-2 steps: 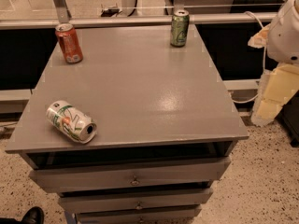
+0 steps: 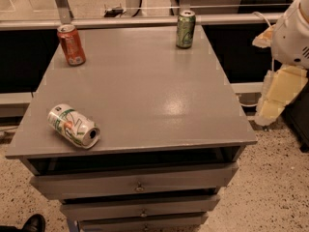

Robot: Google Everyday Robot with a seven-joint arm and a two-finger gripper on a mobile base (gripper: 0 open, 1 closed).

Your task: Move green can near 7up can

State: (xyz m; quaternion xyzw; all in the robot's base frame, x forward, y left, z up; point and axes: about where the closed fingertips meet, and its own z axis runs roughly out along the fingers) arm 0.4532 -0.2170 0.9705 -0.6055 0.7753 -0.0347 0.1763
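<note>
The gripper (image 2: pixel 276 99) hangs off the table's (image 2: pixel 145 95) right side, touching no can (it stands fully open). There are three cans, one of each kind. The green can (image 2: pixel 186 29) stands upright at the far edge. The red-orange can (image 2: pixel 71 44) stands far left. The 7up can (image 2: pixel 73 125) lies sideways, front left. The drawers (image 2: pixel 140 185) hide any contents.

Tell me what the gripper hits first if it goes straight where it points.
The gripper hangs beyond the table's right edge, pointing downward. Straight on, it would likely meet the speckled floor first, though depth is unclear.
</note>
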